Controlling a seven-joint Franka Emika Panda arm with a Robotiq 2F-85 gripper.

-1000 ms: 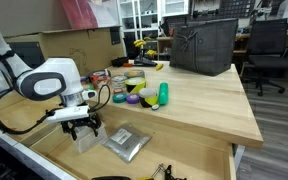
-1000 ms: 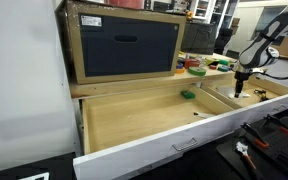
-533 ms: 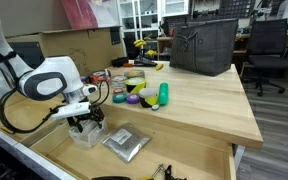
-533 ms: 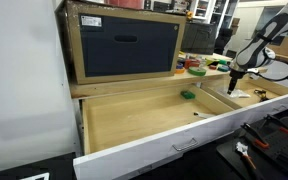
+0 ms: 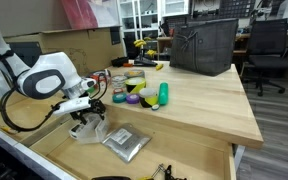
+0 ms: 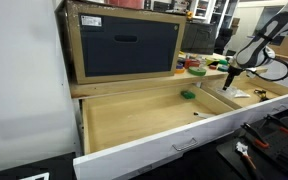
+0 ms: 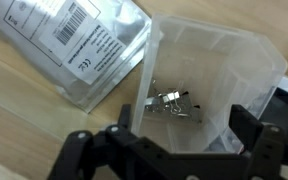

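I hold my released pincer [image 7: 189, 140] just above the clear tub [image 7: 224, 60] of metal clips [image 7: 174, 103]; a finger snagging its thin wall could, I judge, tip it.

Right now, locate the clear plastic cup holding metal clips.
Wrist view: the clear plastic cup sits in the wooden drawer below the open gripper, with the labelled plastic bag beside it at picture left.

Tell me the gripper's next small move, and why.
Probably lift straight up, clear of the tub: the gripper hangs open and empty above it, the metal clips already lie inside, and the bag lies beside it.
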